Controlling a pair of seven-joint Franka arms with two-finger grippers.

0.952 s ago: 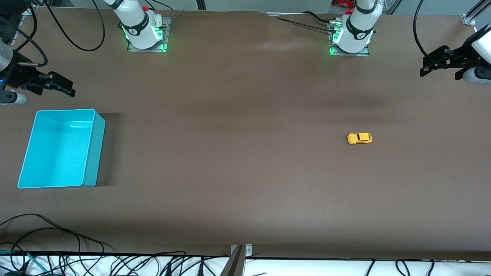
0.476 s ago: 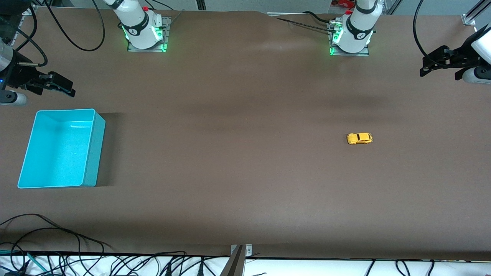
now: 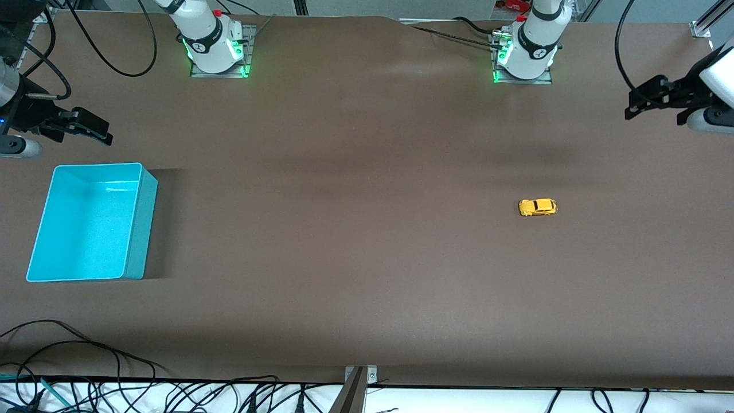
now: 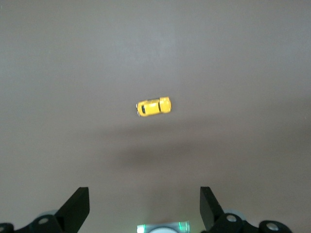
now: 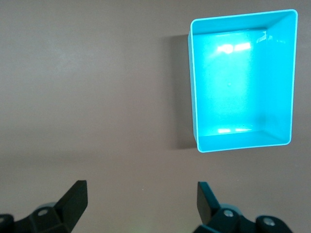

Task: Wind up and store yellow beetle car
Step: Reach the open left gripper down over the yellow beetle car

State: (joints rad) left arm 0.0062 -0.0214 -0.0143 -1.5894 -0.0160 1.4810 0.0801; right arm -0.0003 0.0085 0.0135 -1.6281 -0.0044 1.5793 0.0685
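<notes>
Yellow beetle car: on its wheels on the bare brown table, toward the left arm's end, about midway between the edge with the robot bases and the edge nearest the front camera; nothing touches it. In the left wrist view it sits alone on the tabletop.
Turquoise bin: open-topped and rectangular, at the right arm's end of the table, close to that end's edge, well apart from the car; nothing shows inside it.
Left gripper: up in the air over the left arm's end of the table, fingers spread wide with nothing between them, well apart from the car.
Right gripper: in the air over the right arm's end of the table, near the bin's rim, fingers spread wide, holding nothing.
Cables: dark loops along the table edge nearest the front camera.
</notes>
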